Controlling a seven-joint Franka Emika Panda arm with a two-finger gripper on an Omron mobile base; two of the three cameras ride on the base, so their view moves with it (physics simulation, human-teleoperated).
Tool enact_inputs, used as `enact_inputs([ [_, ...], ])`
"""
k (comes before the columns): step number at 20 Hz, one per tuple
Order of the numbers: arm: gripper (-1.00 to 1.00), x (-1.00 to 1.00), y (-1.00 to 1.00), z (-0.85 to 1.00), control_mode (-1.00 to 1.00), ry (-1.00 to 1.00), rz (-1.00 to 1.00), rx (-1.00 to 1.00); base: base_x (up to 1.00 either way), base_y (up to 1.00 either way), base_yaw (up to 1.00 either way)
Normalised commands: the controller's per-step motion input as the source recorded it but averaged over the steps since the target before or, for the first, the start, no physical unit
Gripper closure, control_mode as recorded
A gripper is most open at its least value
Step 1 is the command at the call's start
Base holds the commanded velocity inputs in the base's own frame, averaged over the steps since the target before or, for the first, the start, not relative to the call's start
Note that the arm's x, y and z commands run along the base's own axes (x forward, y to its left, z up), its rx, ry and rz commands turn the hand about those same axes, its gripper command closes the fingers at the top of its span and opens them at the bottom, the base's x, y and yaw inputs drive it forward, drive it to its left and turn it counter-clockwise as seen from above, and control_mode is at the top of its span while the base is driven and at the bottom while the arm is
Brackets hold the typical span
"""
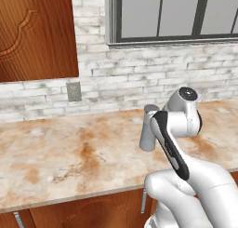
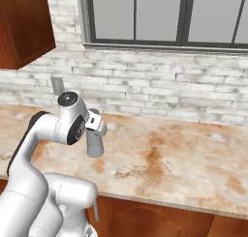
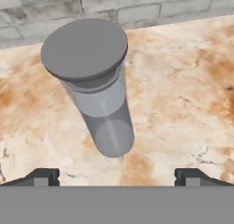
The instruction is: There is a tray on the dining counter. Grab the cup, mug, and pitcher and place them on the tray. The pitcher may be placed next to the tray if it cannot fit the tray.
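The pitcher (image 3: pixel 93 86) is seen standing upright on the marble table (image 1: pixel 56 152), near the white brick wall (image 2: pixel 160 91) below the window (image 2: pixel 164 16). The gripper (image 3: pixel 117 176) is held above and just short of the pitcher, jaws spread wide apart, nothing grasped, no contact made.

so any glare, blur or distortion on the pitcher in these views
Hand view: pitcher sharp but foreshortened, its wide top looming over a shrinking base, no glare. Left base view: it is softer and the arm hides part of it. Right base view: soft, flat even lighting, no visible shadow on the counter.
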Motion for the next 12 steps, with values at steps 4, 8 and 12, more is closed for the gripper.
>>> enact_inputs([
  [4,-1.0,0.24,0.0,-0.19,-1.0,0.0,0.0,0.0,0.0,0.0,0.0],
  [8,-1.0,0.3,0.0,-0.1,-1.0,0.0,0.0,0.0,0.0,0.0,0.0],
  [12,-1.0,0.14,0.0,-0.05,-1.0,0.0,0.01,0.0,0.0,0.0,0.0],
])
